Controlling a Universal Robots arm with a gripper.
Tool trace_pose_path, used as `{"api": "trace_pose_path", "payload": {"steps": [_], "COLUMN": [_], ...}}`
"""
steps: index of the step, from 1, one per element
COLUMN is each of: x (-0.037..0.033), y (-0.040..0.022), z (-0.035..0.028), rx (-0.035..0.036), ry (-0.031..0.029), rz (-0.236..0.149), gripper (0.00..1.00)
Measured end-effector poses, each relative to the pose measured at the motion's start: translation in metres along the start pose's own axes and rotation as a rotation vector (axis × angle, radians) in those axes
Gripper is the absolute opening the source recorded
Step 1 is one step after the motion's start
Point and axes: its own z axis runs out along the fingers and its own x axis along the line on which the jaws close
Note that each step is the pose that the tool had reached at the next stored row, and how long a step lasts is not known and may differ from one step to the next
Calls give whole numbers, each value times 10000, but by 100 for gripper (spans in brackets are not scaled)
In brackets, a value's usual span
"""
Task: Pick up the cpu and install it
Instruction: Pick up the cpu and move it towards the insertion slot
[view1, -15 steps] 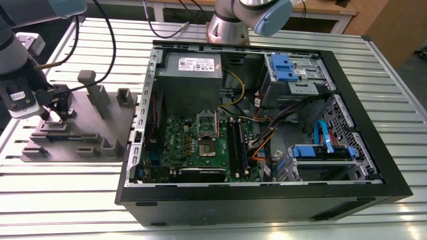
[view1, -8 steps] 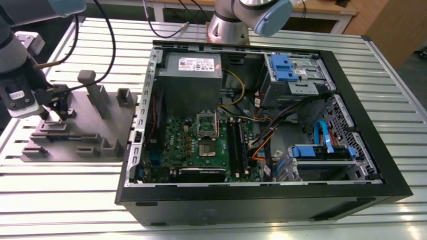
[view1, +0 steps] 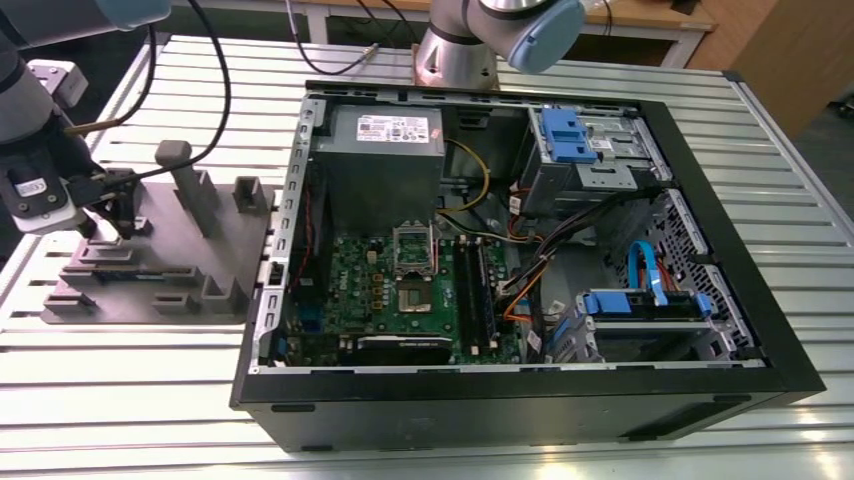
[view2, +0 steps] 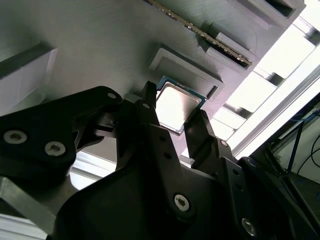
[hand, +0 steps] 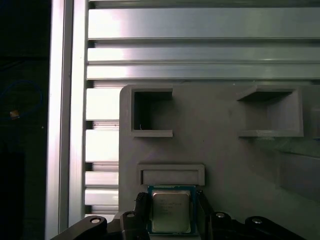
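Observation:
The cpu (hand: 171, 214) (view2: 175, 106) is a small square chip with a shiny metal top. It lies on the grey fixture plate (view1: 167, 268) (hand: 225, 160) (view2: 100, 45), beside a low raised rim. My gripper (view1: 118, 224) (hand: 171, 197) (view2: 175, 103) is down at the plate's end on the exterior view's left. In both wrist views its two black fingers (hand: 142, 205) (view2: 150, 107) press against opposite edges of the chip, shut on it.
Tall posts (view1: 178, 170) and blocks rise from the fixture plate close to my gripper. An open computer case (view1: 747, 330) fills the middle, with a motherboard and its bare socket (view1: 411, 292) inside. A second arm's base (view1: 461, 55) stands behind the case. All rests on a slatted metal table (view1: 134, 400).

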Motion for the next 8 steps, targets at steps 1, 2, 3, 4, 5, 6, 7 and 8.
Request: {"api": "trace_pose_path", "payload": {"steps": [1,2,3,4,5,6,7,8], "x": [0,0,0,0,0,1,0,1], "y": [0,0,0,0,1,2,2,2], "z": [-1,-3,-5,-6,-13,-25,-26,-28], "rx": [0,0,1,0,0,0,0,0], "ry": [0,0,1,0,0,0,0,0], "rz": [0,0,0,0,0,0,0,0], "gripper": [47,47,47,47,47,47,47,47]}}
